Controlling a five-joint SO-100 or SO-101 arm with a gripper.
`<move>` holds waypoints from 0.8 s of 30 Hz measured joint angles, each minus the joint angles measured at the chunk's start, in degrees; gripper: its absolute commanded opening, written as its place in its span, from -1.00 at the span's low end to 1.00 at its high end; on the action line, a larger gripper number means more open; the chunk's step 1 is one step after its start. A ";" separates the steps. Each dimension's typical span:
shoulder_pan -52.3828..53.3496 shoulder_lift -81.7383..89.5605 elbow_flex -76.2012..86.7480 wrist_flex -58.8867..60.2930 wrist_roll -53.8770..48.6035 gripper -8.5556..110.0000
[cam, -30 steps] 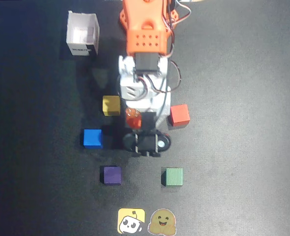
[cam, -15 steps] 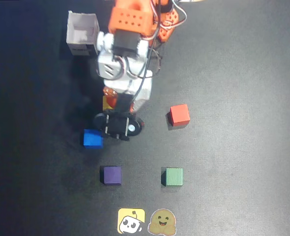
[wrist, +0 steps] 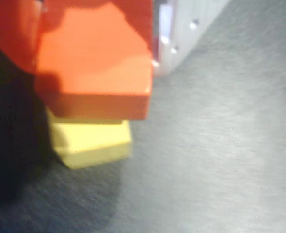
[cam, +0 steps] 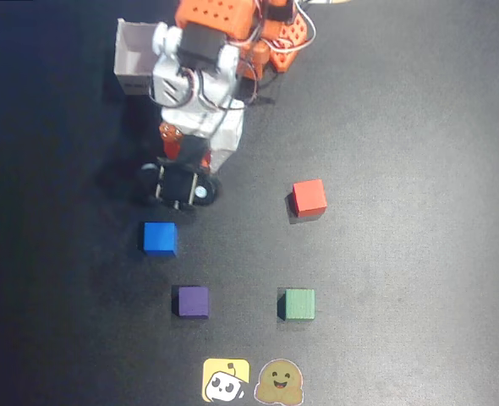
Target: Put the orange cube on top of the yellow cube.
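In the wrist view the orange cube (wrist: pixel 97 68) sits on top of the yellow cube (wrist: pixel 92 141), shifted a little to the right so it overhangs. My gripper (wrist: pixel 89 24) has its darker orange jaws against the left and upper right sides of the orange cube and looks shut on it. In the overhead view the gripper (cam: pixel 180 145) is under the white arm at upper left of centre. The arm hides both cubes there.
A white box (cam: pixel 135 59) stands behind the arm. On the black mat lie a red cube (cam: pixel 309 197), a blue cube (cam: pixel 160 238), a purple cube (cam: pixel 193 301), a green cube (cam: pixel 298 304) and two stickers (cam: pixel 226 381).
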 measured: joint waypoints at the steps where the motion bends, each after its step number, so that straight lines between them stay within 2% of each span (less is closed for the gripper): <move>1: -0.09 0.62 0.97 -0.53 -0.70 -0.70; 24: 2.81 2.81 8.00 -6.42 -3.69 -0.65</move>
